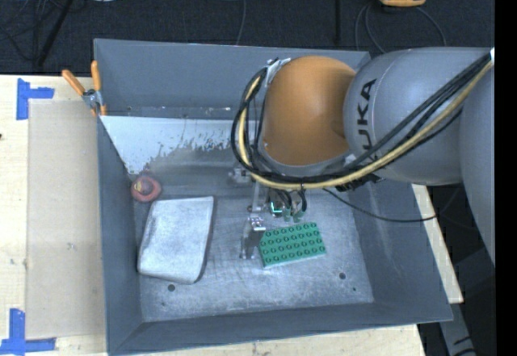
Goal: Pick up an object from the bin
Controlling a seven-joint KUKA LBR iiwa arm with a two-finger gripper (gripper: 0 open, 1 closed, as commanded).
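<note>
My claw (252, 241) is down low in the bin, a bit below the middle of the picture. I cannot tell if it is open or closed. It sits right at the left edge of a green plate (295, 243) with rows of little bumps on top. The plate lies flat on the bin floor, a bit right of the middle, and it is turned a little. I cannot tell if the claw touches the plate or is just beside it.

Above the claw is the round orange cover (303, 108) on the arm, with black and yellow cables (242, 136) looped around it. The big grey arm (420, 120) comes in from the right side of the picture.

Left of the claw, well apart from the plate, lies a flat grey-white pad (176, 237). Near the pad's upper left corner sits a small pink ring (146, 188), close to the sloping wall of the grey bin (121, 282).
</note>
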